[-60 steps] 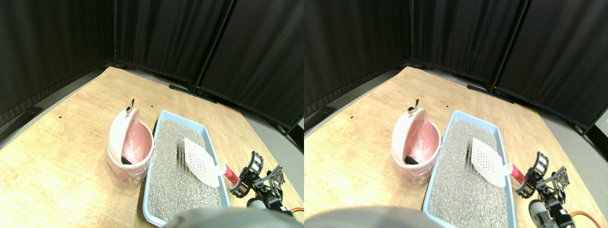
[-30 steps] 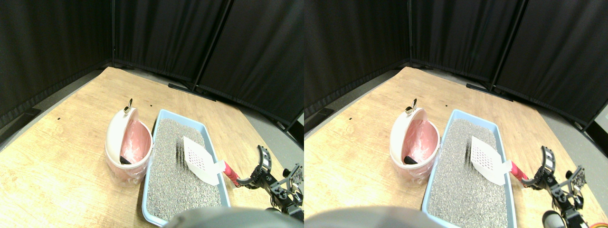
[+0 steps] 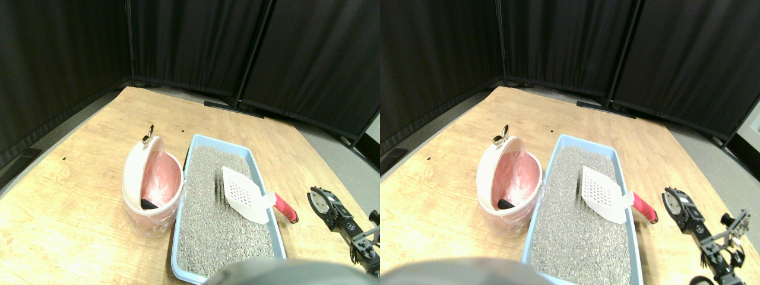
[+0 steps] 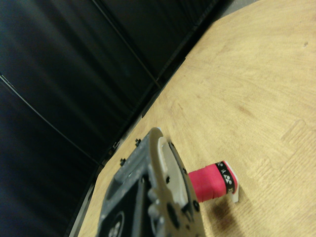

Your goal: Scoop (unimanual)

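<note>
One scoop (image 3: 242,194), one tray (image 3: 191,149), one bin (image 3: 133,169).

No readable text, label, brand or number shows anywhere; the black band on the scoop handle (image 4: 224,180) bears only small white marks.

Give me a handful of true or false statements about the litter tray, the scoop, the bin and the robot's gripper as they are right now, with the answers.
1. The white slotted scoop lies on the grey litter in the light blue tray. True.
2. The right gripper grips the scoop's red wrapped handle. False: it is apart from the handle, to its right.
3. The white bin with a pink liner stands left of the tray. True.
4. The bin is empty. False: a dark object lies inside.
5. The tray sits on a wooden table. True.
</note>
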### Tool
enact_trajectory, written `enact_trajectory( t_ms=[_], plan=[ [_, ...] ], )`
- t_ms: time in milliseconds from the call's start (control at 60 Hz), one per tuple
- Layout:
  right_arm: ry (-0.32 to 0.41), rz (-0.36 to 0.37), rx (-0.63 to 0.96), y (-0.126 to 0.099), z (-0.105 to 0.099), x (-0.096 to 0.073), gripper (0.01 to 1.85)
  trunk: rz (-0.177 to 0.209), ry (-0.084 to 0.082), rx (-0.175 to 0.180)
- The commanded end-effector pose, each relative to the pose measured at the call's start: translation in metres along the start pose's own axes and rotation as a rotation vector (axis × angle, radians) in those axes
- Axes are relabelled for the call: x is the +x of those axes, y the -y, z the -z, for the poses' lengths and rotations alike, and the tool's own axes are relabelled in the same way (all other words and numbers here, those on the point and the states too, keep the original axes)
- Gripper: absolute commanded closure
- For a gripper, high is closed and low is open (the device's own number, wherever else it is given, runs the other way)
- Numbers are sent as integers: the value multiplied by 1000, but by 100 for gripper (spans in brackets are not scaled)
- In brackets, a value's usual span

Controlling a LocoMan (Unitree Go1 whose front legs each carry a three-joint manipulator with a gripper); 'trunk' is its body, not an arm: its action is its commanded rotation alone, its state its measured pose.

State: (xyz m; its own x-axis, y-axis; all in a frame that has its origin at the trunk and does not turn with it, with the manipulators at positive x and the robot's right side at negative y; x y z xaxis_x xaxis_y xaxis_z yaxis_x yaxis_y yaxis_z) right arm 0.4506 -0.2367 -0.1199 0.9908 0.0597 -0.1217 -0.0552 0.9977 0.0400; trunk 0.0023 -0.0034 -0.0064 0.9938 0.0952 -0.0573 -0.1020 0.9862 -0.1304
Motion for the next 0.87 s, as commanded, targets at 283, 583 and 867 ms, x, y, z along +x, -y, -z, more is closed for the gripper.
enact_trajectory(
  t_ms=[283, 583, 867],
  plan=[
    [64, -34, -50, 3, -12, -22, 180, 53, 26, 34],
    [38, -49, -44, 1, -12, -40, 180, 90, 20, 56],
    [45, -43, -46, -3, -11, -51, 180, 102, 16, 53]
  ],
)
